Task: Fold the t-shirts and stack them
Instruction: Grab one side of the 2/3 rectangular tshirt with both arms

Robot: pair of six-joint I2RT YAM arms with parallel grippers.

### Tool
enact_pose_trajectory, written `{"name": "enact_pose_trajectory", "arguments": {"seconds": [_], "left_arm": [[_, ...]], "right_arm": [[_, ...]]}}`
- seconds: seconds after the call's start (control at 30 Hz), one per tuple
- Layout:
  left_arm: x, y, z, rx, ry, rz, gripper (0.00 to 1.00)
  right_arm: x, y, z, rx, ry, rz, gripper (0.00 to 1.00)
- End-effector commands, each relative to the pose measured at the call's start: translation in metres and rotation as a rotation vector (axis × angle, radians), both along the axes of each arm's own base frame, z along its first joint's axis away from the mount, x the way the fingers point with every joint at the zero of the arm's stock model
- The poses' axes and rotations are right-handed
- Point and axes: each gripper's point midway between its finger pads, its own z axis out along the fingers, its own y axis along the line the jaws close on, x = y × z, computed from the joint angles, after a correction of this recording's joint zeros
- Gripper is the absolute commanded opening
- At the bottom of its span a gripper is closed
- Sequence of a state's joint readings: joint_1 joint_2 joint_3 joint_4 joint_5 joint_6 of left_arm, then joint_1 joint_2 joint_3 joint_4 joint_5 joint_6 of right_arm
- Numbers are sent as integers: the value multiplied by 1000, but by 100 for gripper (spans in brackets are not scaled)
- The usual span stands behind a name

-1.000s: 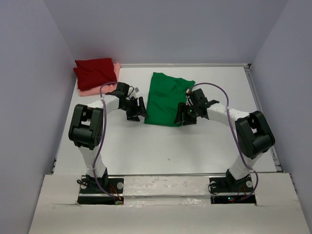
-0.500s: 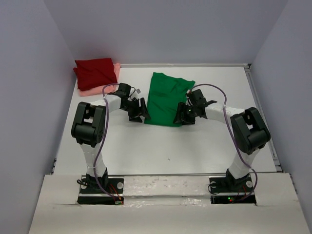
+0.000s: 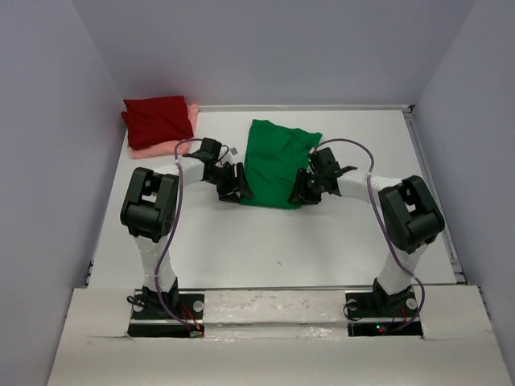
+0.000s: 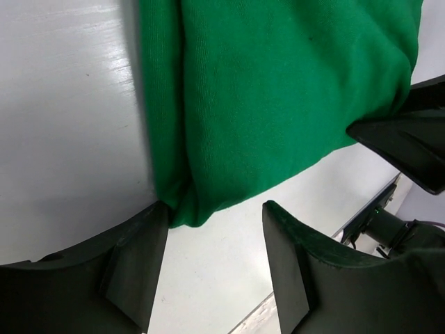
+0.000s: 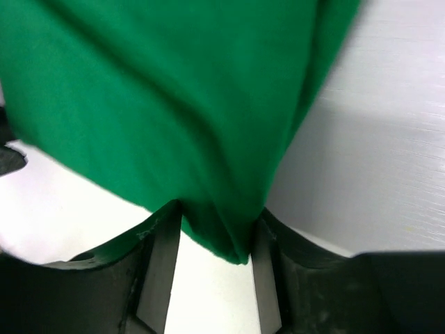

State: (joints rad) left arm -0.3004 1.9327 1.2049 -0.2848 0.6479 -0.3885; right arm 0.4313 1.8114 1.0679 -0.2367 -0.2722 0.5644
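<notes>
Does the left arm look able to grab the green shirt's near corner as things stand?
Probably yes. The left gripper is open, and the near corner of the green shirt lies between its fingers, against one of them. Nothing else sits in the gap.

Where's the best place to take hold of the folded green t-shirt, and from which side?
Its two near corners, coming in low from the near edge. The green t-shirt lies flat and folded, and those layered corners sit between the fingers of the left pincer and the right pincer.

white table point(image 3: 241, 249), grey walls point(image 3: 273, 48), small dark speck point(image 3: 279, 262)
</notes>
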Motion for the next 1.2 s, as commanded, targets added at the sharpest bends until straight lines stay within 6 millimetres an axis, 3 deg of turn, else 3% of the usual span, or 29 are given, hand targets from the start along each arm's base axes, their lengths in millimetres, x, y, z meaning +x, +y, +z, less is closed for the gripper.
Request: {"name": "enact_pose_trajectory", "arguments": {"seconds": [0.0, 0.17, 0.3, 0.33, 0.5, 0.53, 0.57, 0.73, 0.77, 0.9, 1.17], "left_arm": [[-3, -6, 9, -30, -2, -10, 62], [-8, -7, 12, -34, -6, -8, 45], [-16, -9, 11, -36, -2, -18, 4], [-20, -10, 11, -35, -1, -20, 0], [-31, -12, 18, -40, -19, -26, 0], [-48, -10, 25, -42, -26, -17, 0], [-53, -9, 21, -38, -10, -16, 0], [-82, -11, 39, -48, -41, -6, 0], [-87, -9, 34, -42, -27, -6, 0], [-108, -11, 41, -53, -37, 0, 0], [-134, -23, 43, -72, -39, -19, 0]], "right_arm": [[-1, -11, -7, -43, 6, -56, 42], [-9, -18, -11, -97, 14, -97, 31], [-15, -22, -14, -124, 28, -113, 27], [-16, -23, -14, -127, 30, -114, 26], [-21, -27, -4, -146, 22, -132, 17], [-37, -32, 8, -162, 7, -129, 16], [-40, -34, 5, -169, 13, -130, 16], [-72, -37, 13, -180, 10, -121, 16], [-71, -37, 18, -174, -6, -125, 16], [-98, -47, 10, -185, 23, -136, 16], [-122, -50, 2, -177, 56, -148, 17]]}}
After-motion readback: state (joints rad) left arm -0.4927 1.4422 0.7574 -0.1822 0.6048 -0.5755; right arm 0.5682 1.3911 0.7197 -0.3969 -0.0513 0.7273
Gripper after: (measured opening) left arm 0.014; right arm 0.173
